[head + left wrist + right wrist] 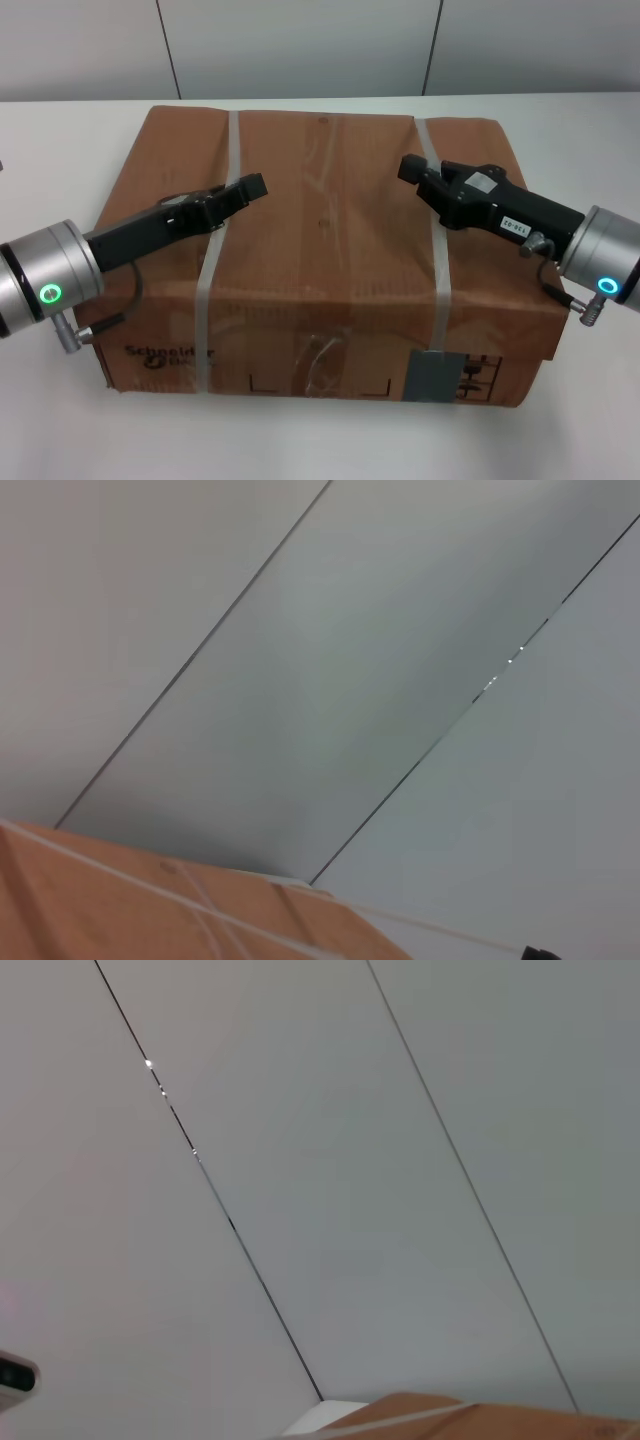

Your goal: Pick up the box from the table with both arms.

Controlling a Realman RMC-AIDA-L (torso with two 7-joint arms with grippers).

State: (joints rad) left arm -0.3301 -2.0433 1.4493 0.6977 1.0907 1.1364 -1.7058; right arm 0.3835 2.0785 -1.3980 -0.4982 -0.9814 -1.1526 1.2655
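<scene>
On the white table sits the box, a wide flat brown carton filling the middle of the head view, its near side facing the robot. Two white straps cross its top from back to front, one toward the robot's left and one toward its right, with a clear tape seam between them. A grey label sits on the box's near side beside the right strap, and black print runs along the same side near the left strap.

Above the box's top, the left gripper reaches in over the left strap, fingers together in one flat black bar. The right gripper hangs over the right strap, its fingers together. Beyond the box stands a pale panelled wall. Each wrist view shows only a corner of the box under that wall.
</scene>
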